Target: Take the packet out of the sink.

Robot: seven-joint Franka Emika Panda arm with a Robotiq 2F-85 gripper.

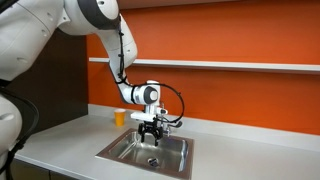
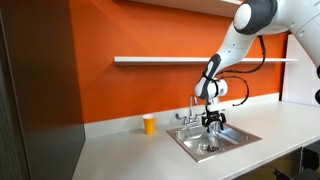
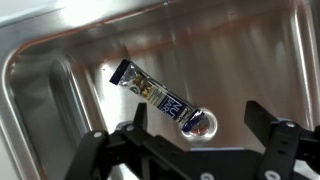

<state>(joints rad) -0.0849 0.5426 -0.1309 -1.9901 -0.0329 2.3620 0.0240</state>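
Observation:
The sink (image 3: pixel 40 70) is a stainless-steel basin, seen in both exterior views (image 1: pixel 118 150) (image 2: pixel 232 140), with a chrome faucet (image 2: pixel 192 112) behind it. In the wrist view the packet (image 3: pixel 152 93) lies flat on the basin floor, dark blue-black with light print, slanting down to the round drain (image 3: pixel 198 124). My gripper (image 3: pixel 195 128) is open, hanging above the basin with the packet's lower end and the drain between its two fingers, not touching them. In the exterior views the gripper (image 1: pixel 152 128) (image 2: pixel 213 124) hovers over the sink.
A small yellow-orange cup (image 2: pixel 149 124) (image 1: pixel 119 117) stands on the grey counter beside the sink. An orange wall with a white shelf (image 2: pixel 190 60) runs behind. The counter (image 1: pixel 60 145) extends on both sides of the basin.

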